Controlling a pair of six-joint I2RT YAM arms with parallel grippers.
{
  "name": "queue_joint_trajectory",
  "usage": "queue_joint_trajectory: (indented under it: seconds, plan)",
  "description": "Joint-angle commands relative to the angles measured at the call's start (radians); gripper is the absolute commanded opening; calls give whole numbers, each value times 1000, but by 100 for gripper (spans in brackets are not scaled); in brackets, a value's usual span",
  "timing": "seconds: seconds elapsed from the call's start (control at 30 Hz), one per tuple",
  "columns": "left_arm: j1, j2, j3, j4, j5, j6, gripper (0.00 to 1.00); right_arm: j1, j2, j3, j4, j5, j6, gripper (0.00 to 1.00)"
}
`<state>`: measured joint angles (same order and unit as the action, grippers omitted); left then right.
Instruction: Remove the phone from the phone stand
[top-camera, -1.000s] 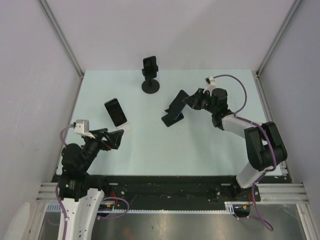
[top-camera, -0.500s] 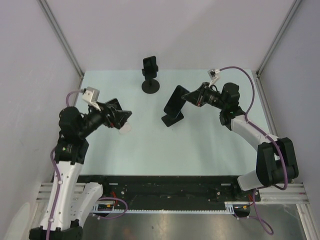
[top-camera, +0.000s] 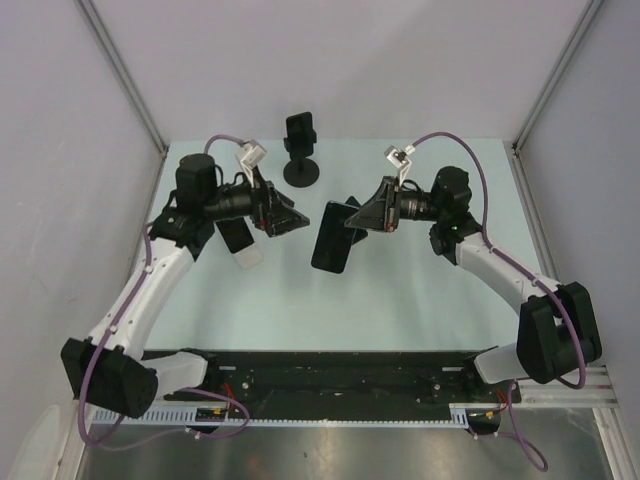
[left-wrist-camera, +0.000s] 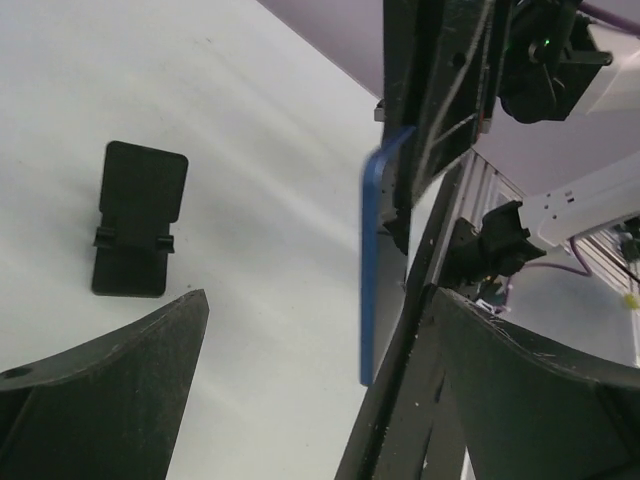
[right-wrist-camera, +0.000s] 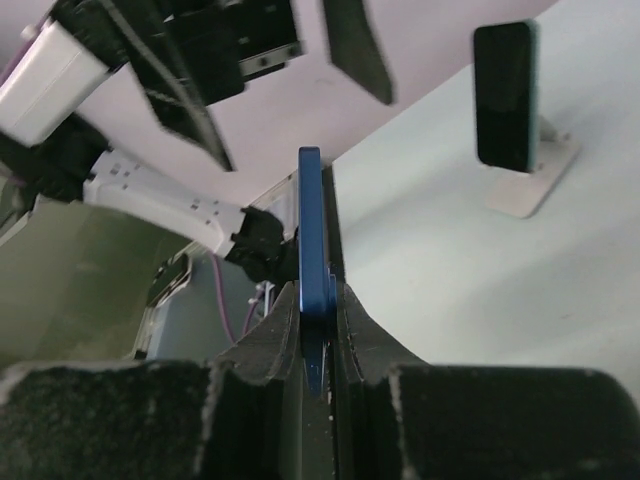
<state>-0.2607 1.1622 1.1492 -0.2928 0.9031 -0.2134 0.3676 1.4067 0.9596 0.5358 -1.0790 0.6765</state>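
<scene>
Pinches phone (right-wrist-camera: 310, 230) edge-on in right gripper (right-wrist-camera: 316, 310) — clear of phone stand (left-wrist-camera: 135, 215). Holds left gripper (top-camera: 290, 218) spread nearby, perhaps for handover

The top view looks down over the table (top-camera: 400, 295); both close wrist views share the phone (right-wrist-camera: 310, 230).

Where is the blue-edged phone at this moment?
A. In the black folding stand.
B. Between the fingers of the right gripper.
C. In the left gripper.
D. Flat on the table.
B: the right wrist view shows the phone clamped edge-on in the right gripper, and the left wrist view shows the black stand empty.
</scene>
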Motion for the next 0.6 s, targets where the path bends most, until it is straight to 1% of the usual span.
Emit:
queue_joint_trajectory:
  seconds: [0.0, 0.03, 0.17, 0.37, 0.4, 0.47, 0.5, 0.57]
  plan:
    - [-31, 74, 85, 24, 129, 43, 100, 36, -41, 65, 78, -96, 41, 0]
    - [-43, 88, 93, 24, 164, 42, 100, 40, -43, 65, 73, -98, 38, 0]
    - [-81, 151, 116, 26, 212, 40, 100, 59, -48, 67, 55, -93, 26, 0]
    - [-127, 205, 132, 29, 278, 22, 90, 80, -54, 67, 24, -85, 3, 0]
    - [-135, 223, 136, 29, 286, 16, 86, 83, -55, 67, 21, -85, 1, 0]
    - [-141, 238, 144, 30, 301, -1, 79, 88, -55, 67, 9, -88, -8, 0]
    - [-146, 251, 149, 30, 303, -6, 72, 90, -58, 67, 1, -91, -14, 0]
    - [-155, 258, 153, 32, 300, -17, 63, 94, -61, 67, -19, -88, -28, 0]
